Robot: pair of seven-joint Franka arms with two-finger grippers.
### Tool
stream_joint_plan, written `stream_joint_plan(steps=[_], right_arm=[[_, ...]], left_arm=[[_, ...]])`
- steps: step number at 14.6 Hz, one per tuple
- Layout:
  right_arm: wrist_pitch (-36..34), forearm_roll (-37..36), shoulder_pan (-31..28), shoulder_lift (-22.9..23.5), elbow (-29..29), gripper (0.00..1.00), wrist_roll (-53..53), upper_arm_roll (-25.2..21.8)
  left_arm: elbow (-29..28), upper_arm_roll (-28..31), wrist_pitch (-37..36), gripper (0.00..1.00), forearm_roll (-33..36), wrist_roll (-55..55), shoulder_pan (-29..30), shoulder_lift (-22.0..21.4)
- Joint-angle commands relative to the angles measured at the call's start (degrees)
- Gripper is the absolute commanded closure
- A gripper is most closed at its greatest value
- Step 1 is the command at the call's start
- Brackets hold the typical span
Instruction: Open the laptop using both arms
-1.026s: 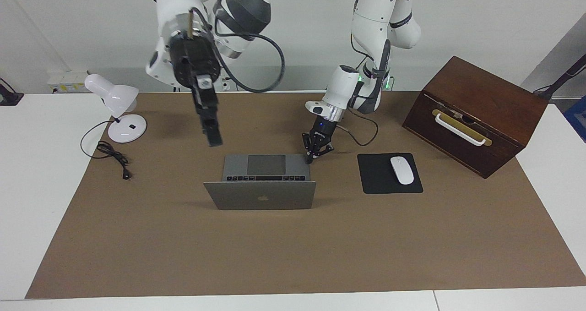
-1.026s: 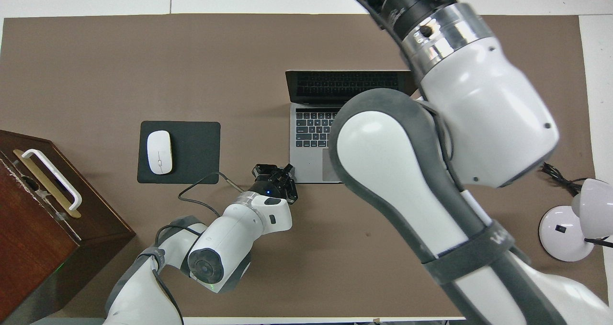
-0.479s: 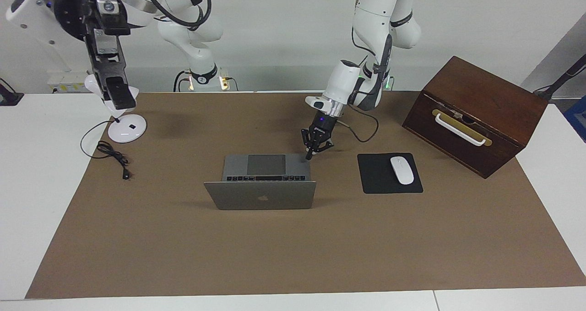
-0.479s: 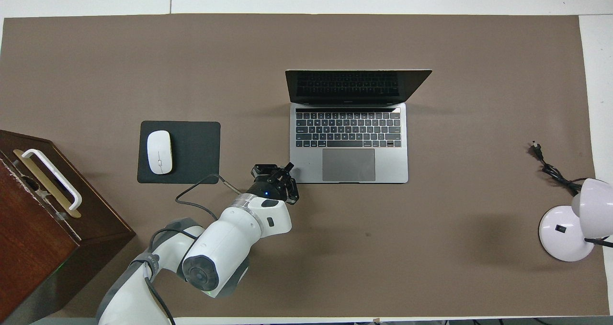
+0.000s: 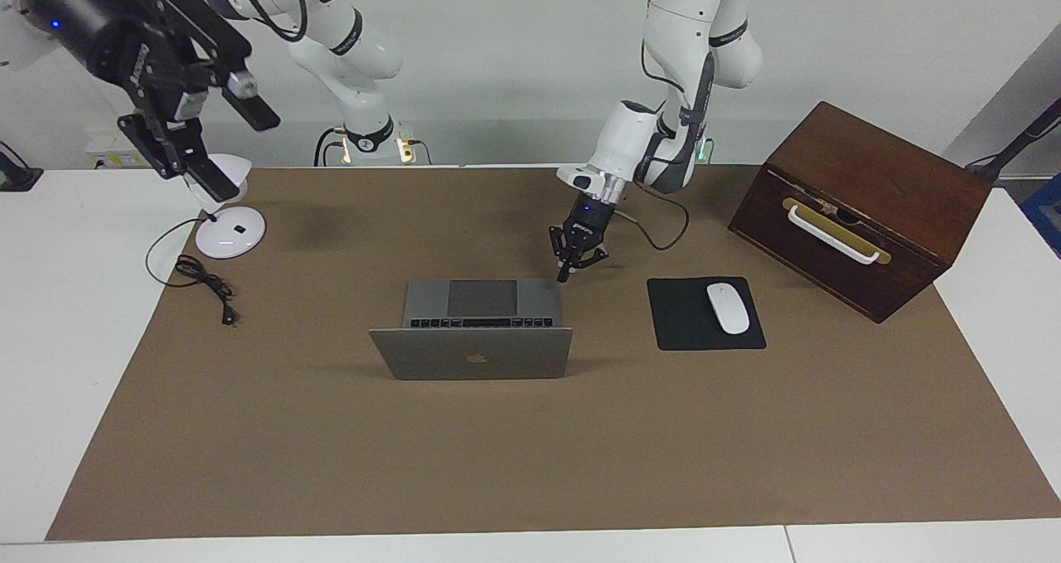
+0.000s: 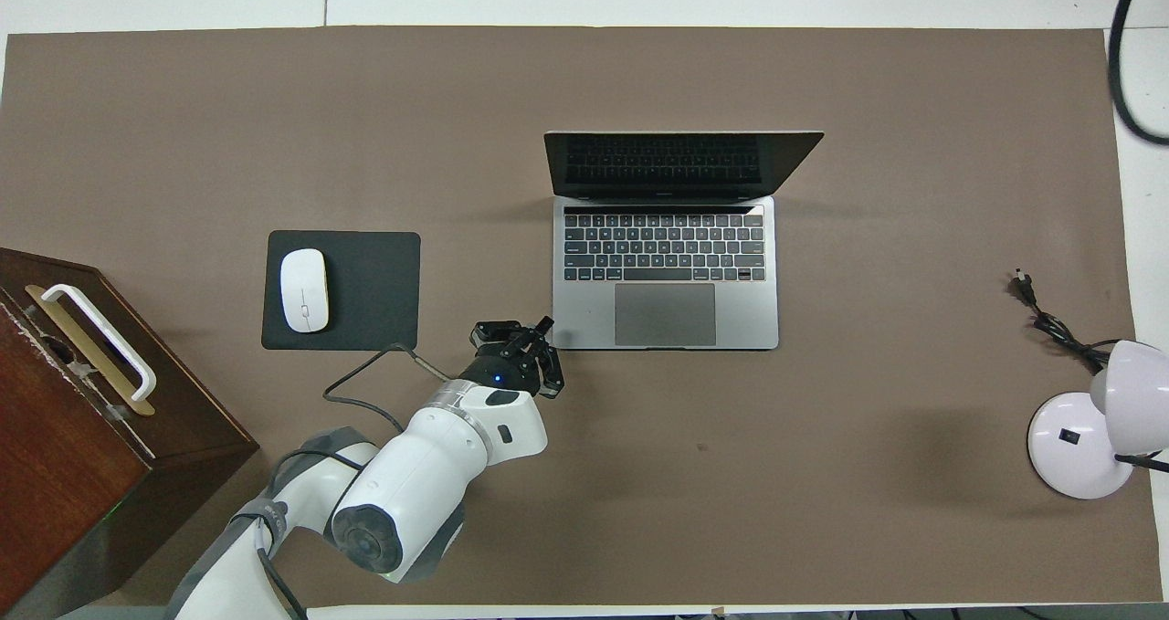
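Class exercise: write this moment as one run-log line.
laptop: open, lid up | left gripper: shut, just off laptop's near corner | right gripper: open, raised high on the right

I see a silver-grey laptop (image 5: 470, 364) with dark keys on a brown mat (image 5: 530, 455), a white mouse (image 5: 728, 308) on a black pad (image 5: 688, 331), a dark wooden box (image 5: 862, 206) with a white handle, and a white lamp (image 5: 217, 206).

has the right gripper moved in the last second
Yes. The right gripper has swung away from over the laptop to high up on the right, toward the right arm's end.
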Motion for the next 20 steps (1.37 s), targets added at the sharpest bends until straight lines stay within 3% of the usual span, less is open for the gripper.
stream_joint_plan(steps=[1,6,9,12,17,20], right_arm=[[0.16,-7.08,-0.56,-12.51,-22.55,0.00,-2.31,-0.79],[5.77,-15.00,-2.65,-21.49,-43.49,0.00,-5.11,-0.79],[4.11,-14.92,-4.33,-24.83,-48.51,0.00,-6.79,-0.79],[4.38,-15.09,-6.17,-25.20,-48.88,0.00,-8.01,-0.79],[6.14,-15.53,-8.99,-25.02,-48.88,0.00,-19.80,-0.88],[6.40,-15.36,-8.91,-25.11,-48.45,0.00,-19.62,-0.62]], left_arm=[[-2.17,0.45,-5.02,1.00,-0.57,-2.12,-0.51,-4.80],[-1.47,0.62,-17.60,1.00,-0.57,-2.13,2.21,-11.75],[-0.68,0.62,-22.69,1.00,-0.57,-1.95,3.44,-13.95],[3.18,0.71,-33.56,1.00,-0.57,-1.52,5.72,-16.93],[16.70,0.62,-58.27,1.00,-0.48,2.00,11.44,-20.02],[20.67,0.71,-65.67,1.00,-0.04,2.70,13.81,-21.16]])
